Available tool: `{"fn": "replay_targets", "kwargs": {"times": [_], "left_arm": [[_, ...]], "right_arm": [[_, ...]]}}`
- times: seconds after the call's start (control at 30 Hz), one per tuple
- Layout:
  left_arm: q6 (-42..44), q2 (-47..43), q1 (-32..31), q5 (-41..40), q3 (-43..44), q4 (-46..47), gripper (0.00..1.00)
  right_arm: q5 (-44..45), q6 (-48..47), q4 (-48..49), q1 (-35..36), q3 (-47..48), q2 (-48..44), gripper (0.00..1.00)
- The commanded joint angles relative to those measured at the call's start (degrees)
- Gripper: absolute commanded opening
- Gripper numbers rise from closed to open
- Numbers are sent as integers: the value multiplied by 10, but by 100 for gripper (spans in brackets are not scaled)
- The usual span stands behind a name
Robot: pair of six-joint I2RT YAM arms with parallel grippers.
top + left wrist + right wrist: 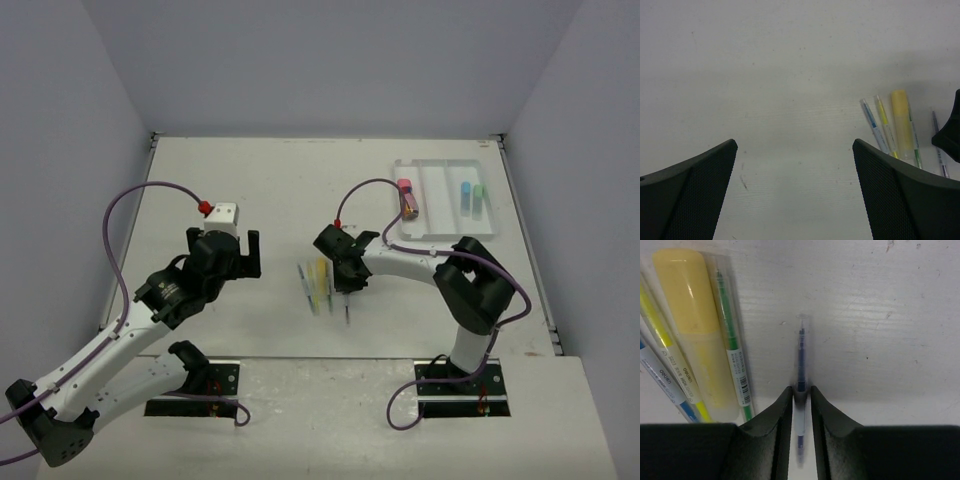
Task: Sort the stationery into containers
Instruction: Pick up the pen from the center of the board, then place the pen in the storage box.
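My right gripper (345, 282) is shut on a thin clear pen with blue ink (801, 352), its jaws pinching the barrel just above the table (260, 180). Left of it lie a yellow marker (697, 325), a green pen (730, 340), a yellow pen (670, 355) and a blue pen (657, 380) in a loose bundle (318, 285). The white three-compartment tray (440, 195) sits at the back right. It holds the pink-capped tube (407, 197), a blue marker (465, 196) and a mint-green marker (478, 197). My left gripper (243, 252) is open and empty.
In the left wrist view the open left gripper (795, 145) hangs over bare table, with the yellow marker (902, 120) and pens to its right. The right arm's cable loops above the tray's left side. Walls stand on three sides.
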Motion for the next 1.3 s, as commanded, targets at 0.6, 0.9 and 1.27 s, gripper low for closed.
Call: {"fn": "replay_targets", "kwargs": {"times": [0.6, 0.9, 1.27], "left_arm": [[1, -14, 3, -1, 5, 13, 100], [-5, -2, 2, -6, 10, 8, 100], [-128, 123, 3, 109, 49, 32, 100]], "right_arm": [[180, -440, -39, -329, 261, -5, 0], [157, -512, 1, -414, 369, 147, 5], [99, -416, -80, -421, 404, 128, 48]]}}
